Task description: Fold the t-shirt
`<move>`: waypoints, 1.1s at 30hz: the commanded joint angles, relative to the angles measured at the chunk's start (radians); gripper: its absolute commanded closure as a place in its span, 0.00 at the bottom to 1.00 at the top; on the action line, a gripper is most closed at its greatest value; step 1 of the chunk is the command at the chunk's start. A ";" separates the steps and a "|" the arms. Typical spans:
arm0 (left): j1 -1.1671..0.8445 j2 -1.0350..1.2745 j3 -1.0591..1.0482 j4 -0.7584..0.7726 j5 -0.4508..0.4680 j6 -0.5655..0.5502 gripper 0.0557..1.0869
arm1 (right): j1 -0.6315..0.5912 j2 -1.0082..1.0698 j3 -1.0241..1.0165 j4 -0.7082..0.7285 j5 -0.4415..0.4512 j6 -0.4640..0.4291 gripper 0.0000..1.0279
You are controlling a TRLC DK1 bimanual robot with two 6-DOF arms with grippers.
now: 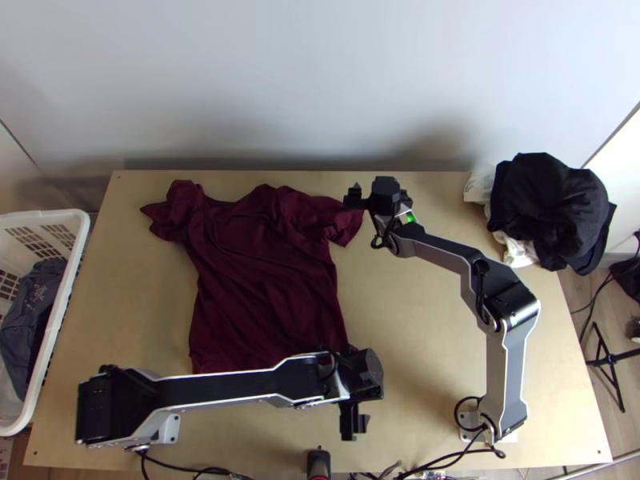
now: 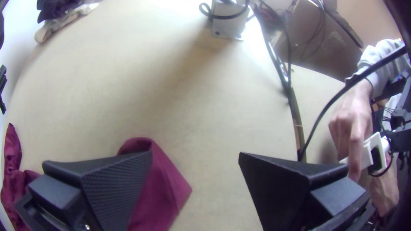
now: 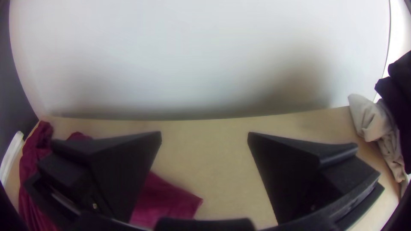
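One maroon t-shirt (image 1: 264,276) lies spread at the ten o'clock of the table (image 1: 424,336), collar (image 1: 230,211) toward twelve, body creased, sleeves (image 1: 340,222) rumpled. At its five o'clock, near a hem corner (image 2: 173,190), the left gripper (image 2: 196,155) stands wide and empty; at its one o'clock, the right gripper (image 3: 205,134) is likewise parted, both presumably placed to pinch one side for folding.

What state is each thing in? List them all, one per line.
Dark red fabric t-shirt: spread out, unfolded, wrinkled.
White plastic laundry basket: upright, garments inside.
Rounded black cloth heap: bunched, lying over light cloth.
Black two-fingered left gripper: open.
Black two-fingered right gripper: open.
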 commanded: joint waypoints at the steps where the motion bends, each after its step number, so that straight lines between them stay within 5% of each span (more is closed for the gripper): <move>1: -0.003 0.057 0.022 0.063 -0.085 0.046 0.05 | -0.005 -0.032 -0.004 -0.031 -0.020 0.029 0.10; 9: -0.003 0.083 -0.010 0.097 -0.169 0.044 0.05 | 0.007 -0.036 0.006 -0.031 -0.027 0.032 0.10; 13: -0.007 0.095 -0.033 0.096 -0.199 0.024 0.14 | 0.015 -0.050 0.002 -0.031 -0.031 0.034 0.10; 15: -0.007 0.094 -0.042 0.096 -0.199 0.023 0.41 | 0.021 -0.059 0.000 -0.031 -0.031 0.034 0.10; 17: -0.006 0.095 -0.044 0.097 -0.200 0.018 0.96 | 0.025 -0.065 0.000 -0.031 -0.031 0.035 0.10; 26: -0.009 -0.001 -0.103 0.071 -0.199 -0.084 0.96 | 0.027 -0.019 0.008 -0.066 -0.050 0.035 0.10; 33: -0.009 -0.032 -0.113 0.071 -0.199 -0.101 0.96 | 0.015 0.044 0.072 -0.233 -0.104 0.043 0.10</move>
